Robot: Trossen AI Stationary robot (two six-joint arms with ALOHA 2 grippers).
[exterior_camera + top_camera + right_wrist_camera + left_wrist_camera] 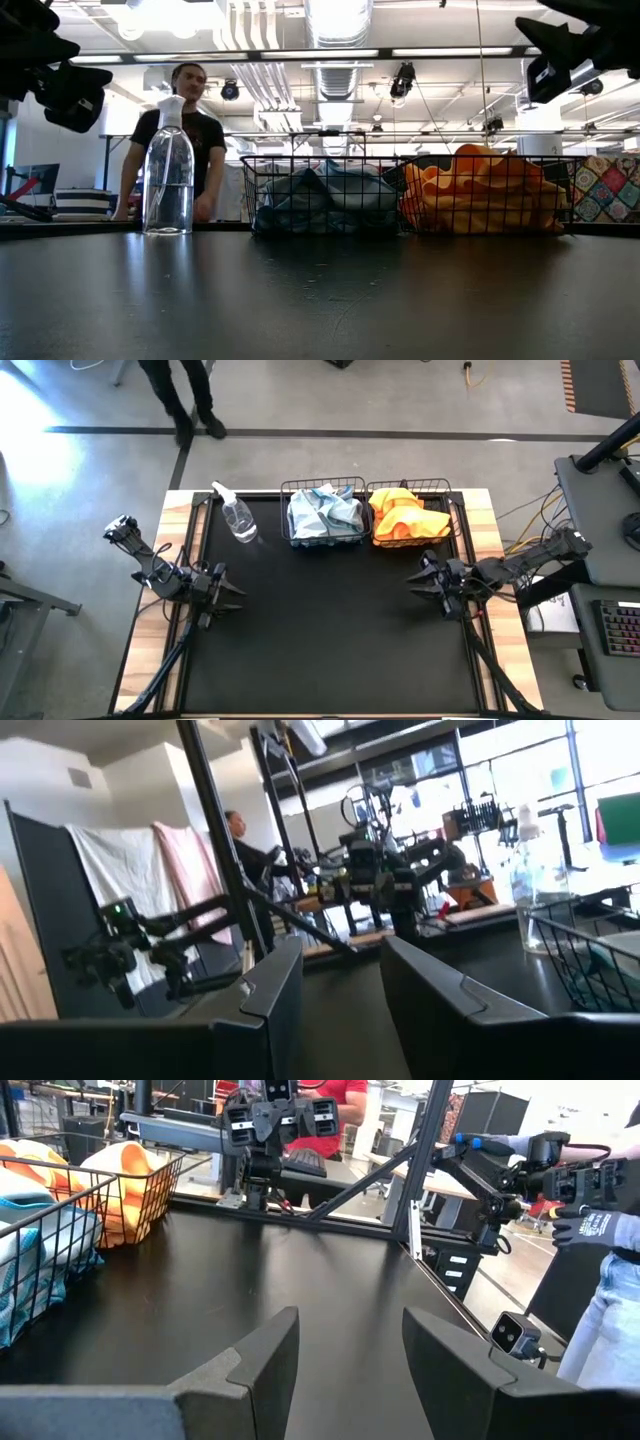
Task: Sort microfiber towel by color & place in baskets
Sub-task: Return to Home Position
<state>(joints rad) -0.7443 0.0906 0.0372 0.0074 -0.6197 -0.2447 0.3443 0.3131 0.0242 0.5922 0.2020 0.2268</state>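
Because the blue towels (325, 512) and orange towels (405, 518) in the baskets (300, 486) look soft and limp, a raised fold suits pinching; left gripper (228, 592) and right gripper (420, 582) hover spread, empty

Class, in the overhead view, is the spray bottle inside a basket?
No, the spray bottle stands on the black table surface, outside the basket holding blue towels.

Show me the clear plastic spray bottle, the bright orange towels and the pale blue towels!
clear plastic spray bottle (241, 523), high view, on its body
bright orange towels (405, 520), high view, on the pile's middle
pale blue towels (325, 512), high view, on the pile's middle
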